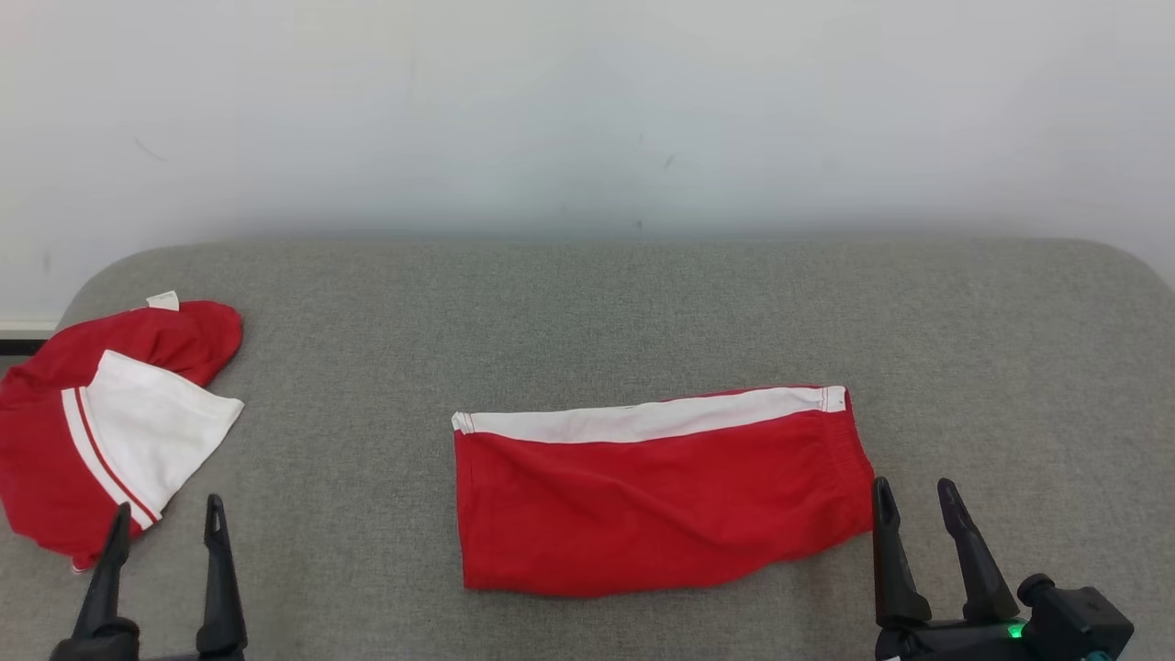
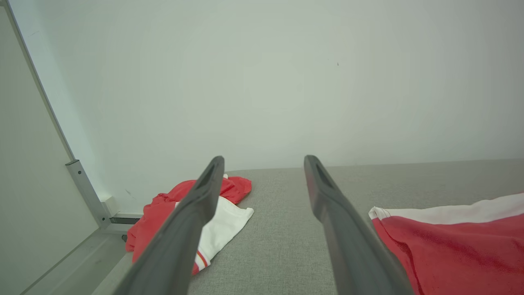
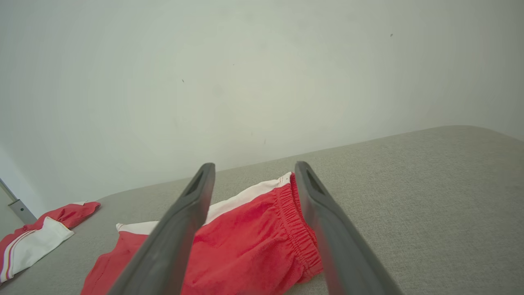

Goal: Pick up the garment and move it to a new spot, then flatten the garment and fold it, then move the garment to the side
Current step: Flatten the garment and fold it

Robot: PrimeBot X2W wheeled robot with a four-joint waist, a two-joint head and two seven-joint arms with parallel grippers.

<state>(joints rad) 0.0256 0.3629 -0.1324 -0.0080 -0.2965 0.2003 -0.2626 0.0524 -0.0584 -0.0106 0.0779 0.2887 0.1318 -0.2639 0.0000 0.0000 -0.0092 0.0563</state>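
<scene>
Head camera above folded garment (image 1: 661, 500); wrist cameras low, facing wall (image 2: 286, 82)

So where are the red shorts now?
Head view, centre of the grey surface: the red shorts lie just left of the right gripper, the crumpled garment far off left.

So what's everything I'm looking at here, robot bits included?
folded garment: one, red with a white band along the far edge, lying flat at the middle of the surface
crumpled garment: one, red and white with thin stripes, bunched at the surface's left edge
surface: one, grey fabric, rounded far corners, under both garments
wall: one, white, behind the surface
metal frame: one, pale grey, beside the wall left of the surface
left end effector: one, two dark fingers, open and empty, near the crumpled garment
right end effector: one, two dark fingers, open and empty, at the folded garment's right end
</scene>
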